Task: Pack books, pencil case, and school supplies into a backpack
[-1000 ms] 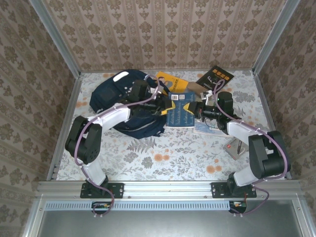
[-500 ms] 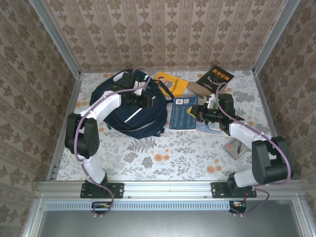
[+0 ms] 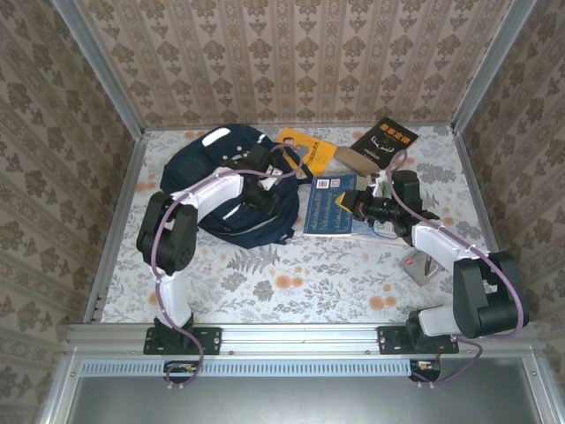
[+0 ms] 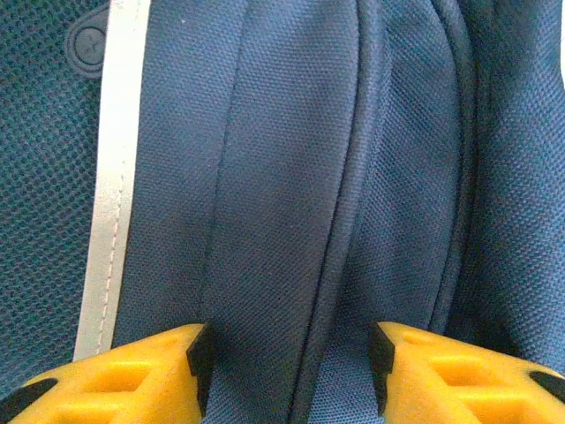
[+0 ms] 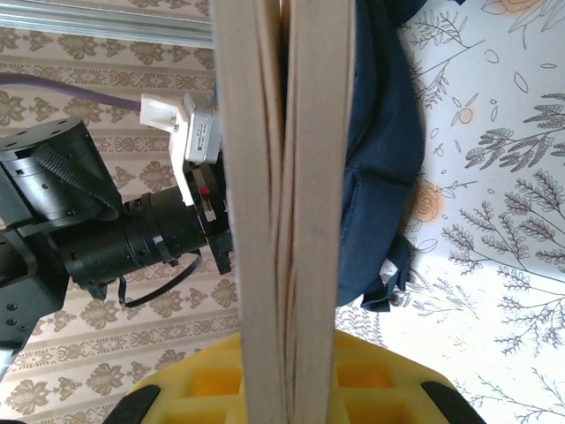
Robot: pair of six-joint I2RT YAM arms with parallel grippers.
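The right gripper (image 5: 284,375) is clamped on the blue book (image 3: 328,205), whose page edges run straight out from between the jaws; the backpack (image 4: 265,177) lies just past the book's far edge; the left gripper (image 4: 287,362) sits low over the backpack with its jaws apart, a raised fold of navy fabric and a seam lying between and ahead of them, and the white reflective stripe (image 4: 108,221) outside one finger; nothing is pinched there, and I cannot tell whether the pads touch the cloth

The likely trouble is at the bag's mouth: no gap shows ahead of the left jaws, so with nothing lifting the fabric the book could butt against closed cloth and shove the whole bag away rather than slide in; the book is thin and held by one edge, so it may sag, pivot or slip out if its free end catches a strap or fold; the two arms work close together and could foul each other

The yellow book (image 3: 309,147), black book (image 3: 387,137) and tan case (image 3: 353,160) lie beyond the right jaws, not yet packed
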